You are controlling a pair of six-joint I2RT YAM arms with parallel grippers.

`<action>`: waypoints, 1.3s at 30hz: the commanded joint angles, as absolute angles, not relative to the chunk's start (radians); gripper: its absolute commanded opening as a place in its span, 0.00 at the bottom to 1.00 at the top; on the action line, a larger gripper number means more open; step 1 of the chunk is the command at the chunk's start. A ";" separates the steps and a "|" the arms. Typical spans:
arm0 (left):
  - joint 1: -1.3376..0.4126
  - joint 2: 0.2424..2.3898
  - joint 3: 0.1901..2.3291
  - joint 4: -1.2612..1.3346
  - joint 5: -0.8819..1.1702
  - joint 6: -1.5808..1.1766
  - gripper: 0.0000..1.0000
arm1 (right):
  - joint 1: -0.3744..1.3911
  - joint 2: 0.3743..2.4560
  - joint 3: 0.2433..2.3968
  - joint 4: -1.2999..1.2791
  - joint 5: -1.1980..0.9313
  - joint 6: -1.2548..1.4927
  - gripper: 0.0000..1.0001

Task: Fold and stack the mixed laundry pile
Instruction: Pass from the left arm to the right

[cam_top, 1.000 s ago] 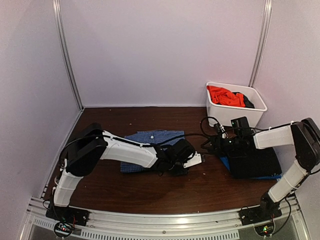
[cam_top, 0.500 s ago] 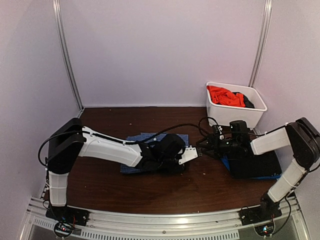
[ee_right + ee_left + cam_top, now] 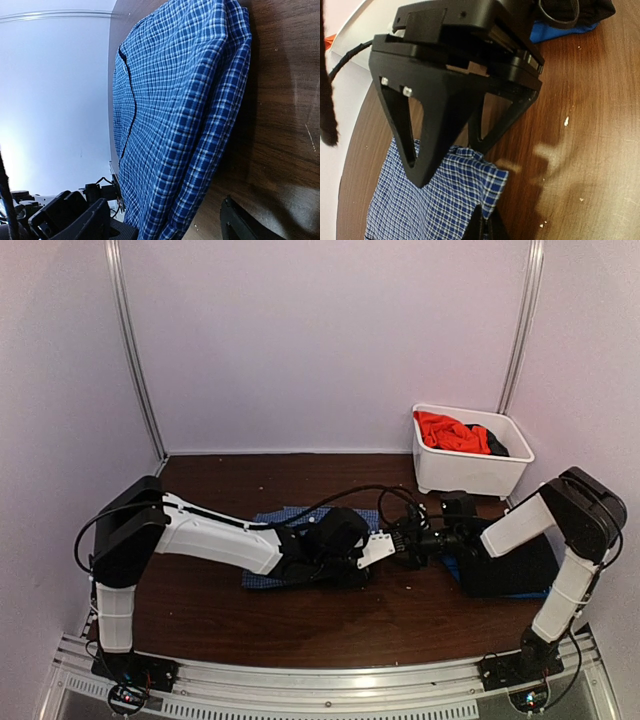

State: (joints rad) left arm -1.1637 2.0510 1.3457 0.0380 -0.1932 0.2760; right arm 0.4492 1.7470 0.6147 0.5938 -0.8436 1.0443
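Open table [image 3: 300,625] along the near edge; white tub [image 3: 470,478] and black folded stack [image 3: 515,565] on the right.

You're looking into a small booth: a plain pale back wall [image 3: 320,340] flanked by a left wall [image 3: 50,440] and a right wall [image 3: 600,370], all washed in soft, even, faintly pinkish light. Two slim aluminium posts, the left post [image 3: 135,350] and the right post [image 3: 522,330], run up the rear corners. The desk [image 3: 300,625] is dark brown wood grain with a dull sheen and a few pale specks [image 3: 566,120]. A silver slotted rail [image 3: 330,690] runs along its near edge.
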 commanded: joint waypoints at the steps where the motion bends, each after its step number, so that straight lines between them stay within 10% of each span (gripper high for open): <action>1: -1.159 1.995 1.326 0.121 -0.179 0.261 0.00 | 0.476 1.787 0.638 0.686 -0.823 1.124 0.75; 23: -1.170 1.968 1.272 0.150 -0.152 0.291 0.00 | 0.536 2.058 0.766 0.975 -0.740 1.423 0.49; 29: -1.170 1.961 1.262 0.156 -0.152 0.277 0.00 | 0.534 2.068 0.776 0.899 -0.717 1.381 0.16; 32: -1.170 1.935 1.249 0.136 -0.177 0.233 0.23 | 0.530 2.030 0.805 0.745 -0.692 1.278 0.00; 39: -1.142 1.744 1.077 0.144 -0.256 0.079 0.67 | 0.502 1.873 0.924 0.224 -0.613 0.892 0.00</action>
State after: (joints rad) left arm -1.1645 1.8828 1.1629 0.0898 -0.2020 0.1974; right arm 0.5247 1.9850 0.8501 0.5465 -0.6907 1.1606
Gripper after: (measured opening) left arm 0.590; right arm 0.027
